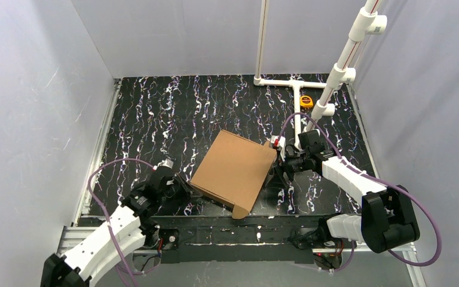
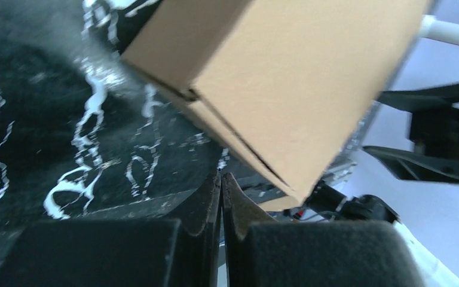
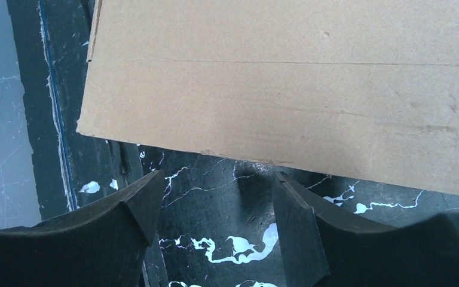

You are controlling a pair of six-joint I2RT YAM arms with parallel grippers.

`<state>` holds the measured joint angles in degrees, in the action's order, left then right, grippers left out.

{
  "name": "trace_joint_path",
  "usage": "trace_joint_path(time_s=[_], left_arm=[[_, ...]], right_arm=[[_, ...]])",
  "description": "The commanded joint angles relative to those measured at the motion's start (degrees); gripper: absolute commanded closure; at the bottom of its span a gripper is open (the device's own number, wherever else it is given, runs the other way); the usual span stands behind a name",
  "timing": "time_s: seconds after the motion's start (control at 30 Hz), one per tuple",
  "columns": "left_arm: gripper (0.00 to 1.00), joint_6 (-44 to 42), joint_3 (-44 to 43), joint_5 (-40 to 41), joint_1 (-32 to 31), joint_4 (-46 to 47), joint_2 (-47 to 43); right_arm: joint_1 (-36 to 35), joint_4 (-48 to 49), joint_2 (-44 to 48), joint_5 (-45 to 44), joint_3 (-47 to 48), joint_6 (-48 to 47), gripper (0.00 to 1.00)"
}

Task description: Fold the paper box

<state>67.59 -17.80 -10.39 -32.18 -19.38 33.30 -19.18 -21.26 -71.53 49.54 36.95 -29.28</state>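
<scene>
1. Now the plain brown corrugated cardboard box (image 1: 234,170) lies by the counter's (image 1: 155,107) near edge.
2. Right hand (image 3: 215,179), spread wide and empty, faces its right side.
3. Left hand (image 2: 221,176), pinched together on nothing, flanks its left corner.

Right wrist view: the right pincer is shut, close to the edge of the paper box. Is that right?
No. The right pincer is open, its jaws standing well apart, as the right wrist view shows. It is close to the edge of the paper box.

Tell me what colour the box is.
The box is plain brown, unprinted; the top external view shows it best.
</scene>
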Motion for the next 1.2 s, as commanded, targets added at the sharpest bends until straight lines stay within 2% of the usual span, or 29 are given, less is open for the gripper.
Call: trace_joint_path(time_s=[0.0, 0.13, 0.33, 0.43, 0.5, 0.63, 0.8, 0.93, 1.07, 1.13, 1.17], left_arm=[[1.0, 6.0, -3.5, 7.8, -4.6, -6.9, 7.7], [0.99, 7.9, -5.9, 12.7, -8.0, -6.6, 14.1], [0.98, 4.7, -9.7, 17.7, -8.1, 3.9, 26.7], [0.97, 2.2, -15.6, 18.4, -5.6, 5.8, 35.5], [0.96, 0.7, -18.9, 16.2, -2.1, 7.3, 40.8], [0.97, -2.2, -25.4, 12.2, 5.2, 10.3, 50.0], [0.97, -7.8, -36.8, 11.0, 7.8, 7.0, 58.6], [0.97, -11.9, -39.0, 13.9, 9.5, 4.2, 57.6], [0.95, -15.8, -34.6, 14.5, 11.9, 3.6, 48.6], [0.91, -18.1, -30.7, 11.6, 12.1, 4.8, 43.1], [0.87, -19.1, -28.0, 8.5, 12.2, 6.7, 40.5]], right_arm=[[0.3, 1.4, 0.9, 0.2, 0.8, 0.4, 0.26], [0.3, 1.4, 1.2, 0.1, 0.8, 0.3, 0.26], [0.3, -0.4, 1.0, 0.8, 1.2, -1.8, 0.26], [0.3, -6.1, 1.4, 3.1, 2.1, -8.7, 0.25], [0.3, -11.2, 2.1, 4.9, 3.3, -17.0, 0.24], [0.3, -18.9, 2.9, 5.5, 5.2, -27.9, 0.23], [0.2, -25.5, 3.7, 2.6, 7.7, -37.3, 0.23], [-1.0, -26.8, 5.3, -2.9, 9.5, -41.7, 0.19], [-2.6, -25.6, 6.5, -6.4, 11.4, -44.4, 0.13], [-3.1, -23.4, 5.4, -7.4, 13.9, -42.4, 0.13], [-3.3, -20.9, 4.7, -9.1, 15.3, -37.5, 0.16]])
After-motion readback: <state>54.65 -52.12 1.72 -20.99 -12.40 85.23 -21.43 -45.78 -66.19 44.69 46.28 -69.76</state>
